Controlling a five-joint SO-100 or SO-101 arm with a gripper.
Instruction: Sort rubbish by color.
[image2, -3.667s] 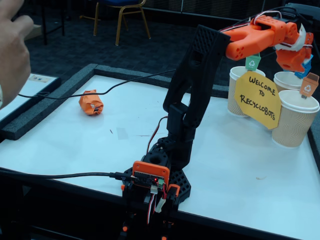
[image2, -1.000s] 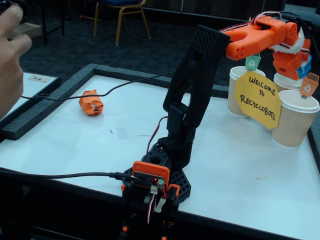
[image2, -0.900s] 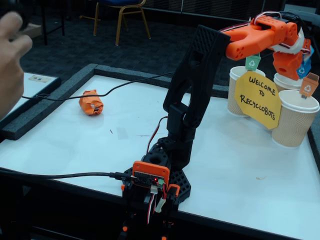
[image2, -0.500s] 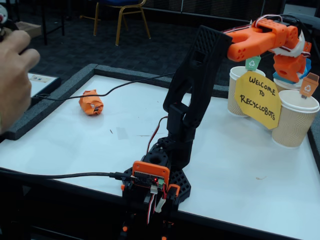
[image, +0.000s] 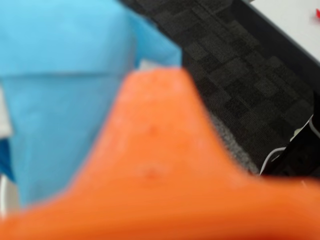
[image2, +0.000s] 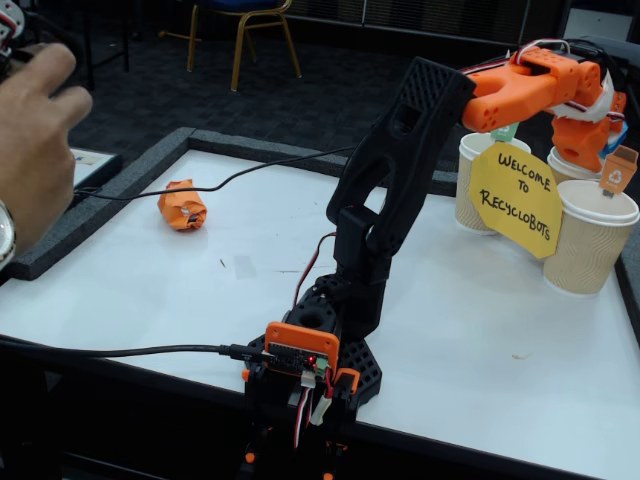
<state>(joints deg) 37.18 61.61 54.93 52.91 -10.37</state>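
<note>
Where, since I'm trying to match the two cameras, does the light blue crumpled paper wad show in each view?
Wrist view: the light blue crumpled paper wad fills the upper left, close and blurred.
Fixed view: only a blue sliver shows at the upper right, beside the gripper above the beige ribbed paper cups.
Shared landmark: the orange plastic gripper finger pressed against the wad.
</note>
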